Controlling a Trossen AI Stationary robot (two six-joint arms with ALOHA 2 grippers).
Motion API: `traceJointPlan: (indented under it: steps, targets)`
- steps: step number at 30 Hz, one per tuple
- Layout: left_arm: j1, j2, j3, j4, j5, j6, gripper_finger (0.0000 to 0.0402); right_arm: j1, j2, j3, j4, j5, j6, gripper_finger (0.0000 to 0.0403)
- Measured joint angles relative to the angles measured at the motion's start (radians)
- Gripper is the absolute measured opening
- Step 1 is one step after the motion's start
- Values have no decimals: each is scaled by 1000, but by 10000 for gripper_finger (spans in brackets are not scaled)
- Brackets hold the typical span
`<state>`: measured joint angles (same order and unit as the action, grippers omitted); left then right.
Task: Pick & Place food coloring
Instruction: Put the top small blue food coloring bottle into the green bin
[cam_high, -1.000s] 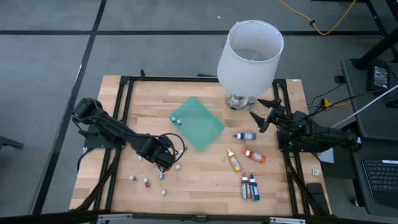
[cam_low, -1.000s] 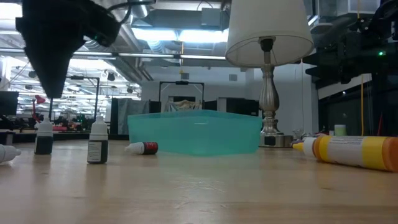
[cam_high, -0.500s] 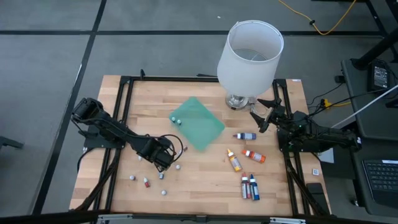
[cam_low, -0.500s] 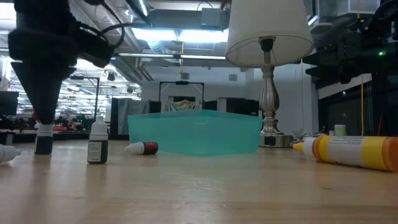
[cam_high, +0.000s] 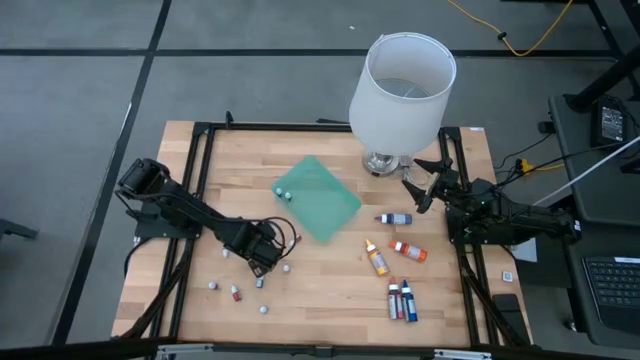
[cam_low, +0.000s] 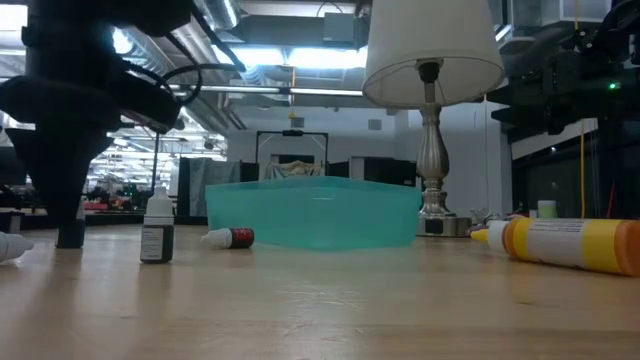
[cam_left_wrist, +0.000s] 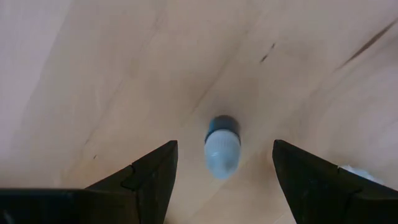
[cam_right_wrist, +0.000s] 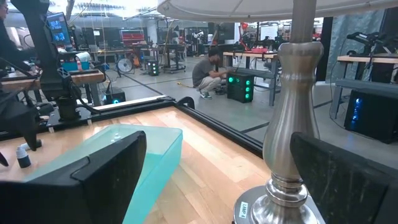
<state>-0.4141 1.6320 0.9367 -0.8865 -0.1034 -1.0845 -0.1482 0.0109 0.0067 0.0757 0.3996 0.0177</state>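
A tiny bottle (cam_left_wrist: 222, 145) with a white cap and dark body stands upright on the table (cam_high: 330, 285), at the mat's (cam_high: 318, 197) seven o'clock. The left gripper (cam_left_wrist: 224, 168) straddles it, fingers apart, touching nothing. The right gripper (cam_high: 420, 187) waits wide open by the lamp (cam_high: 400, 90).

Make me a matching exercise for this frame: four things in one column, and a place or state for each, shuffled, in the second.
Things:
1. left claw
2. right claw
3. green tray
4. orange bottle

Places or states:
A. lying on its side on the wood, right of the tray
B. open, by the lamp base at the table's right edge
C. open, straddling a tiny white-capped bottle
D. mid-table, two tiny bottles inside

Pairs: 1-C, 2-B, 3-D, 4-A
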Motion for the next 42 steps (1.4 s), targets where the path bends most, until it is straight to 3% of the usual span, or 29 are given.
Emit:
traceJointPlan:
  steps: [5,24,37,42]
  targets:
    - [13,0,0,1,1,33,230,0,0,0,0,0,0,397]
    - [19,-1,1,3,19,52,67,0,0,0,0,0,0,397]
    - [46,-19,55,-26,9,94,65,0,0,0,0,0,0,397]
    - [82,-35,133,-138,-26,132,65,0,0,0,0,0,0,397]
